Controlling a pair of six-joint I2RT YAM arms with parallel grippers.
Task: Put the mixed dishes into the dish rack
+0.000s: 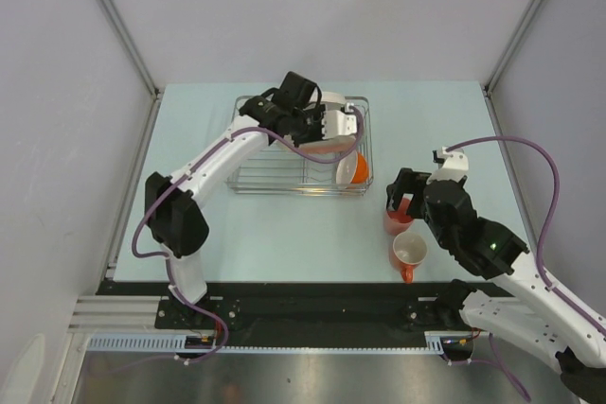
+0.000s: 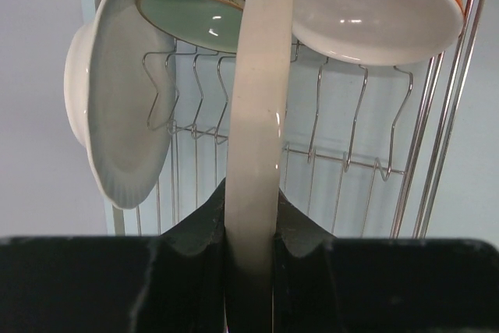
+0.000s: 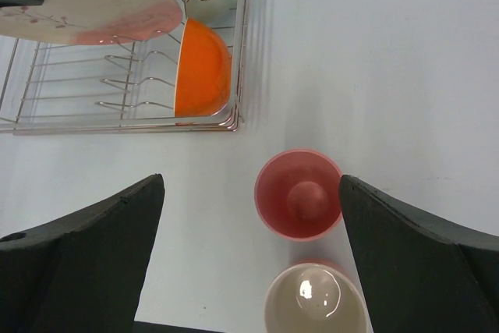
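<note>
While my right claw (image 3: pixel 251 193) hangs spread wide over the pink cup (image 3: pixel 299 196), the orange mug (image 3: pixel 316 302) stands just nearer, cream inside. Both are upright on bare table (image 3: pixel 405 76), with open room to their right. Farther off, my left claw (image 2: pixel 249 228) pinches the cream plate (image 2: pixel 261 99) on edge above the wire rack (image 2: pixel 343 157), between the white ruffled plate (image 2: pixel 125 99) and the orange bowl (image 2: pixel 374 13).
</note>
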